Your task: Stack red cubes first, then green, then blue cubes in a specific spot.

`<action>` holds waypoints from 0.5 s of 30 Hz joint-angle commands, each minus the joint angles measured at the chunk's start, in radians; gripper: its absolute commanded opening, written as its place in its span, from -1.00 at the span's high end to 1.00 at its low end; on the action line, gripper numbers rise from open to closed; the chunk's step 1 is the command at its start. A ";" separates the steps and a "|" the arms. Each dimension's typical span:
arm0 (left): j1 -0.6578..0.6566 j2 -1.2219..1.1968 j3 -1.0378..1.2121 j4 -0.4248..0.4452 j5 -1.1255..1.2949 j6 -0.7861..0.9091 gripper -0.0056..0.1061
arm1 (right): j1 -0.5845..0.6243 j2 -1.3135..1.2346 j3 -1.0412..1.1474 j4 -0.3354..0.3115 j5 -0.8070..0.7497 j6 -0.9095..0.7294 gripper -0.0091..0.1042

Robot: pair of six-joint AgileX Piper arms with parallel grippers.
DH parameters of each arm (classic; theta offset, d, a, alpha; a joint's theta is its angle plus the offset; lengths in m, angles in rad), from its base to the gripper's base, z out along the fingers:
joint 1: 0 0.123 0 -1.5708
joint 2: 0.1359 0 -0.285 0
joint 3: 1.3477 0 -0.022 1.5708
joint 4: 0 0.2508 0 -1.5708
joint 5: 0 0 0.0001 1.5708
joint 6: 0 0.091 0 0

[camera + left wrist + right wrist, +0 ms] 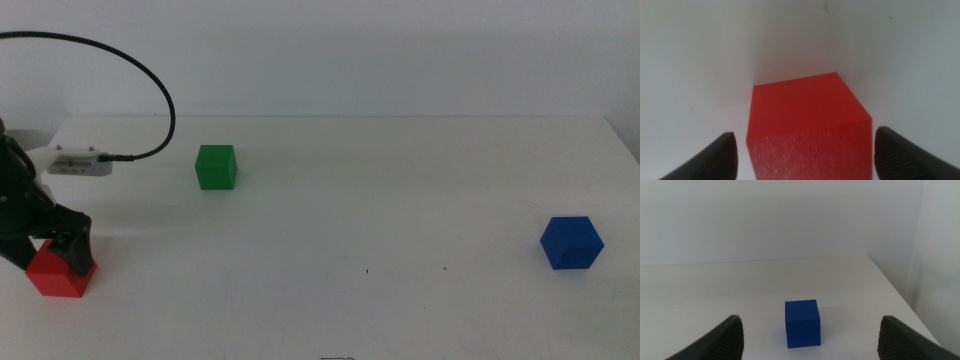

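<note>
A plain white matte surface [400, 300] fills most of the scene, its far edge running straight across. Behind it rises a bare white wall [400, 50]. The light is soft and even, leaving only faint shadows on the surface.

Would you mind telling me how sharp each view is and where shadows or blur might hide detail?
Middle view: even, soft light, sharp; the green cube and blue cube cast faint shadows. Left wrist view: the red cube is large in the frame, soft, its near face speckled; a grey shadow lies on the table behind it, between the open left gripper jaws. Right wrist view: cube crisp, right gripper jaws blurred.
</note>
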 commanded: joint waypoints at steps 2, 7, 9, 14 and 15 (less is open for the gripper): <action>0.000 -0.027 -0.032 -0.020 -0.002 0.002 -0.77 | 0.001 -0.015 -0.010 -0.009 -0.082 -0.005 -0.75; 0.000 -0.008 -0.032 -0.020 -0.022 0.002 -0.77 | 0.001 -0.015 -0.010 -0.009 -0.082 -0.005 -0.75; 0.000 -0.003 -0.032 -0.020 -0.029 0.002 -0.77 | 0.001 -0.015 -0.010 -0.009 -0.082 -0.005 -0.75; 0.000 0.012 -0.032 -0.019 -0.036 0.005 -0.68 | 0.001 -0.015 -0.010 -0.009 -0.082 -0.005 -0.75; 0.000 0.015 -0.032 -0.019 -0.037 0.005 -0.64 | 0.001 -0.015 -0.010 -0.009 -0.082 -0.005 -0.75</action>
